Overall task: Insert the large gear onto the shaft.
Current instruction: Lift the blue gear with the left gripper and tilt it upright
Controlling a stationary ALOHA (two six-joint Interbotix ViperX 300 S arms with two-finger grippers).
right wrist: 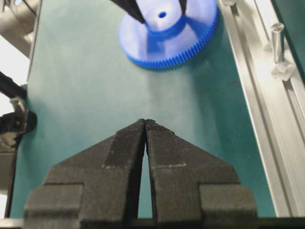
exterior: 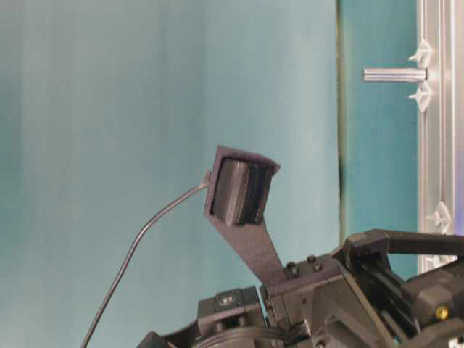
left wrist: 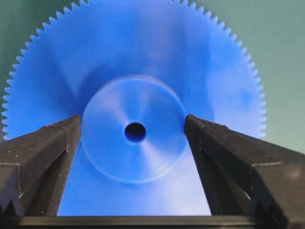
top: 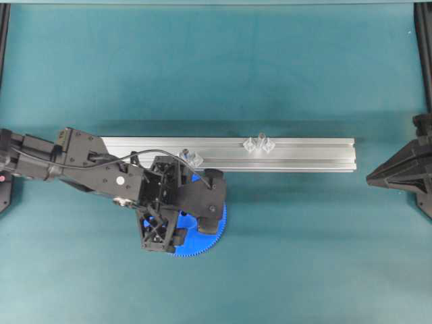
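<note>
The large gear (left wrist: 135, 95) lay flat on the green table (top: 304, 256), just in front of the aluminium rail (top: 304, 154) and not yet lifted, so the insertion itself was all still to do. By my reading only the approach was finished: grasping, carrying to the rail and lowering the centre hole over the pin remained.

Nearest to the work, the left end effector (left wrist: 133, 138) stood spread wide, one finger (left wrist: 43, 152) on each side of the gear's raised round hub. The pads sat right against the hub's edges in the left wrist view, but whether they were pressing it or merely flanking it could not be told; nothing showed the gear raised off the table. The right wrist view gave the same picture from farther off: two dark fingertips straddling the hub, the disc resting on the table.

Farther out, the shaft (top: 260, 142) stood upright on its clear winged base on the rail, well apart from the gear and to its right in the overhead view, with nothing on it. A second, shorter pin (top: 191, 158) sat on the rail just beside the left arm.

Farthest off, the right end effector (right wrist: 145, 125) rested at the table's right edge with its fingers pressed together, holding nothing, clear of the work.
</note>
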